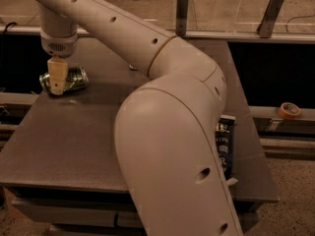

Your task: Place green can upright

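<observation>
The green can point(75, 78) lies on its side near the far left corner of the grey table point(64, 136). My gripper point(57, 77) hangs at a tilt from the arm and sits over the can's left half, hiding that end. The large arm point(167, 132) fills the middle of the camera view and hides much of the table behind it.
A dark blue packet point(224, 146) lies on the table's right side, partly behind the arm. A roll of tape point(289, 110) sits on a ledge at the right. The table's left edge is close to the can. A railing runs behind the table.
</observation>
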{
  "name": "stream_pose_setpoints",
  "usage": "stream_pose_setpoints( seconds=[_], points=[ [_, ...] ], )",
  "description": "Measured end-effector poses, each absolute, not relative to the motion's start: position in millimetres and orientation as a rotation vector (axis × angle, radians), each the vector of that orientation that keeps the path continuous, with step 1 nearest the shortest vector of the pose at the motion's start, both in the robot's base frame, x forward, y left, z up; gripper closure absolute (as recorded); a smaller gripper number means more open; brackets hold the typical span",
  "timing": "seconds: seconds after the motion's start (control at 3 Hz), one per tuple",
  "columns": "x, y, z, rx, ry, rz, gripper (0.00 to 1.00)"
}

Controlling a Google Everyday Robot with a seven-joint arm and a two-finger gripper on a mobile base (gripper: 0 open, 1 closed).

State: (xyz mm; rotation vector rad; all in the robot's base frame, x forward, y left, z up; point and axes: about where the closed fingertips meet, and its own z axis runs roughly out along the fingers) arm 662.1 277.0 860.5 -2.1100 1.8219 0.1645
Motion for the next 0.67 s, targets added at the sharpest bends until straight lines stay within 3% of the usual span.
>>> stream_pose_setpoints(
  seconds=[0.67],
  points=[
    [659.5,272.2,856.8,-2.104,1.864,0.152,0.64]
  ],
)
